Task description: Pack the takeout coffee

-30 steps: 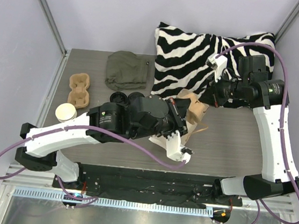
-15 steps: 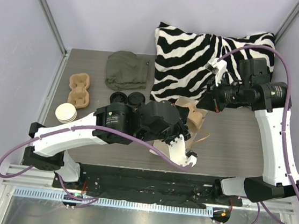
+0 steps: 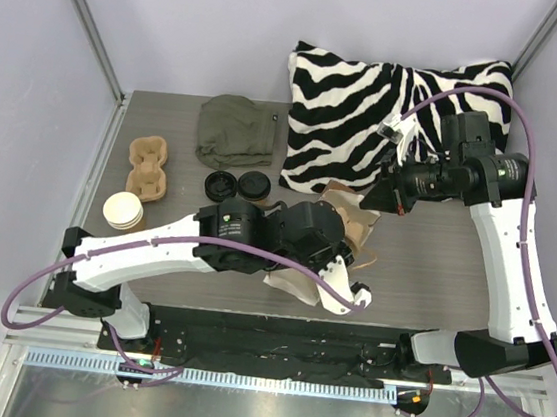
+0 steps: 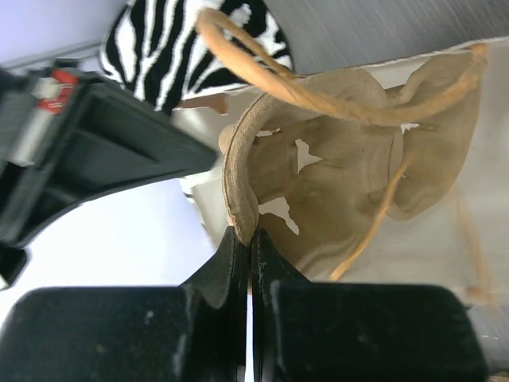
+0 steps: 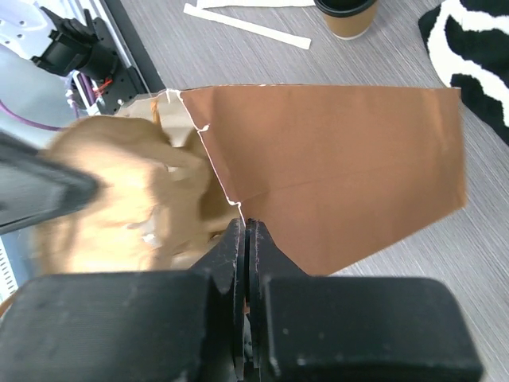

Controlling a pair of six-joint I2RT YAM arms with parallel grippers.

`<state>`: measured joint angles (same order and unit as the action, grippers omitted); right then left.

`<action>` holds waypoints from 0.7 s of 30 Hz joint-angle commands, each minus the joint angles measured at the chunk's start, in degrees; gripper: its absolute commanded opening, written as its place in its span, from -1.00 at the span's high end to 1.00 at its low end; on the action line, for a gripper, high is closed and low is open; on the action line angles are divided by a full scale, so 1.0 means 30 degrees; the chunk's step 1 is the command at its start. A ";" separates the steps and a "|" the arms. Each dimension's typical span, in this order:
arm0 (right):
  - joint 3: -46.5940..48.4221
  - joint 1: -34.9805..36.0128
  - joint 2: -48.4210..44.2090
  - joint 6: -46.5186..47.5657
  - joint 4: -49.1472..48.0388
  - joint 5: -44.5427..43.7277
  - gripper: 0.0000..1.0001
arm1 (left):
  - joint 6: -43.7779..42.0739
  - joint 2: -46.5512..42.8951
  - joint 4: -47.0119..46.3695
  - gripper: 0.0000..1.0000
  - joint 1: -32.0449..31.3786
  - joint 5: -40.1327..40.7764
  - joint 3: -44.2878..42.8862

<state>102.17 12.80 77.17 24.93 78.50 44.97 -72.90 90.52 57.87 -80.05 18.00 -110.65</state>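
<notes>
The takeout coffee (image 3: 254, 184), a tan-brown cup with a dark top, stands on the table left of the bag, also in the right wrist view (image 5: 350, 17). My left gripper (image 4: 245, 235) is shut on the rim of a tan pulp cup carrier (image 4: 334, 183), holding it at the mouth of the paper bag (image 5: 334, 151); no cup shows in that carrier. One twisted handle loop (image 4: 262, 68) of the bag arches over the carrier. My right gripper (image 5: 245, 225) is shut on the bag's torn top edge, in front of the pillow (image 3: 373, 201).
A black round lid (image 3: 219, 184) lies beside the coffee. A second pulp carrier (image 3: 147, 165) and a stack of white cups (image 3: 123, 213) sit at the left. An olive cloth (image 3: 235, 131) and a zebra pillow (image 3: 370, 108) lie at the back. A white paper strip (image 5: 254, 28) lies near the cup.
My left arm has moved down and nearer, carrying the carrier against the bag. My right gripper has shifted slightly left and down with the bag's edge.
</notes>
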 commanded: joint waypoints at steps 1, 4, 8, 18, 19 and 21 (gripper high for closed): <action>0.0045 0.0129 -0.0878 -0.0193 0.0465 0.1210 0.98 | 0.1331 -0.0377 -0.1269 1.00 0.0258 0.0474 0.1402; -0.0013 0.0158 -0.0878 -0.0223 0.0464 0.1357 0.98 | 0.1507 -0.0466 -0.1710 1.00 0.0316 0.0621 0.2312; -0.0218 0.0187 -0.0907 -0.0135 0.0523 0.1504 0.98 | 0.1801 -0.0408 -0.2234 1.00 0.0521 0.0475 0.2810; -0.0249 0.0363 -0.0791 0.0275 0.1050 0.1855 0.98 | 0.2034 -0.0877 -0.4261 1.00 0.0756 0.0593 0.4045; -0.0190 0.0392 -0.0790 0.0246 0.1108 0.1884 0.98 | 0.2065 -0.0848 -0.3969 0.99 0.0727 0.0592 0.3897; -0.0277 0.0422 -0.0907 -0.0193 0.0993 0.2060 0.98 | 0.2182 -0.0789 -0.3236 0.99 0.0697 0.0796 0.3836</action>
<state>100.27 13.50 75.99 25.10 78.50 48.36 -68.01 90.39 49.06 -77.95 19.51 -97.06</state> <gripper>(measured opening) 0.029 0.026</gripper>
